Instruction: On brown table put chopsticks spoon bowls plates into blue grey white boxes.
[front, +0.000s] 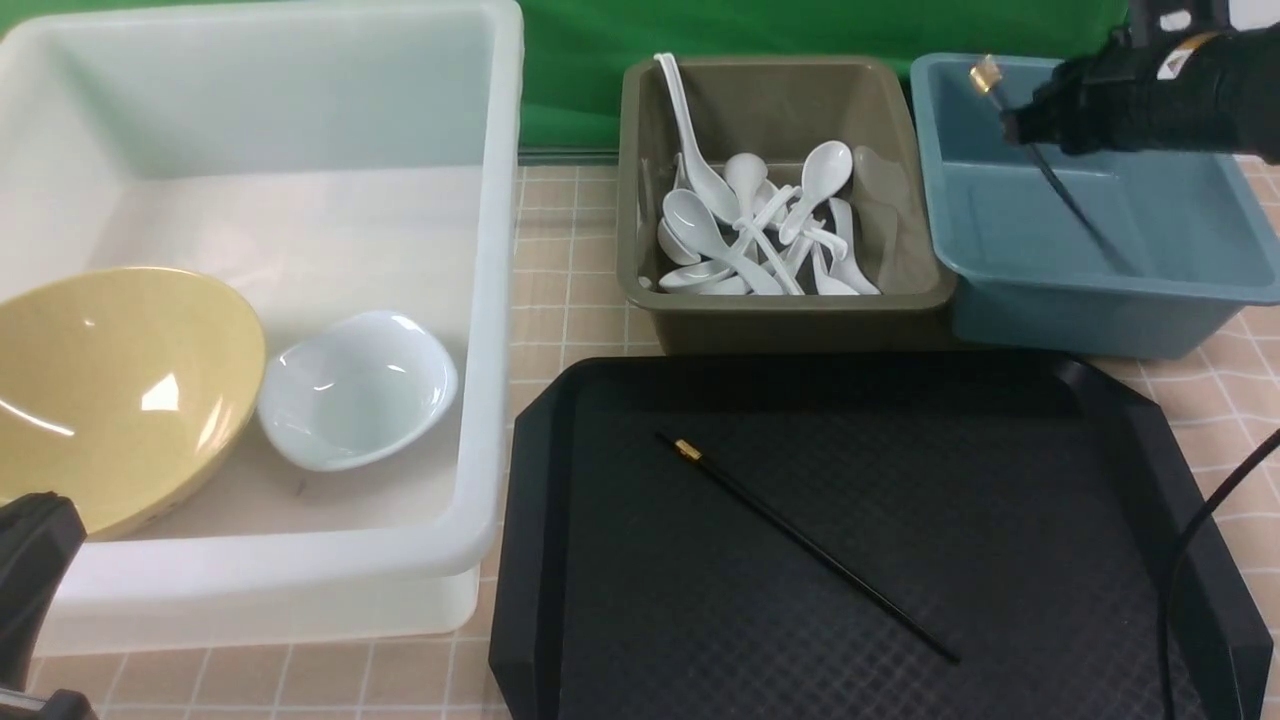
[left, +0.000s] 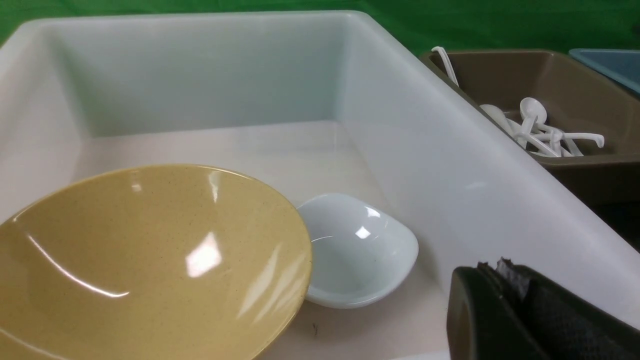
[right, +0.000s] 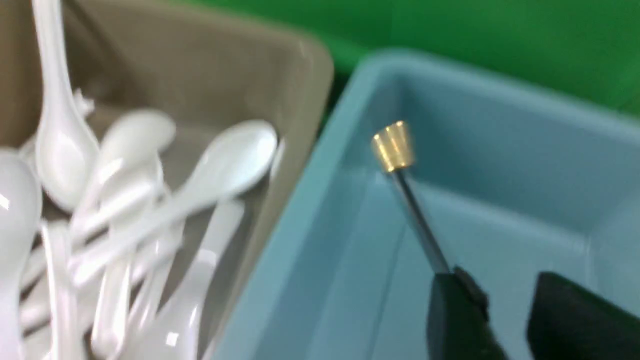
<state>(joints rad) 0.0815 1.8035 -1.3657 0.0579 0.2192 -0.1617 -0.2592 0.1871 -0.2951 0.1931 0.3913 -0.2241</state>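
Right hand (front: 1012, 127): mine, over the blue box (front: 1100, 300); my fingers (right: 460, 320) stand a little apart, one of them against a black chopstick (front: 1075, 205), and I cannot tell if I grip it.
That chopstick: tilted, gold cap up above the box's left rim, lower end down inside the box.
Left hand (left: 500, 305): mine, closed with nothing in it, at the near wall of the white box (front: 490, 300).
White box: on the left of the surface (front: 570, 300); it holds the yellow bowl (front: 110, 390), tipped on its side, and the small white bowl (front: 355, 390) touching its rim.
Grey box (front: 790, 325): between the white and blue boxes, holding a pile of white spoons (front: 760, 235).
Black tray (front: 1000, 500): near the front, with the second chopstick (front: 800, 540) lying slantwise on it, gold band toward the far left.
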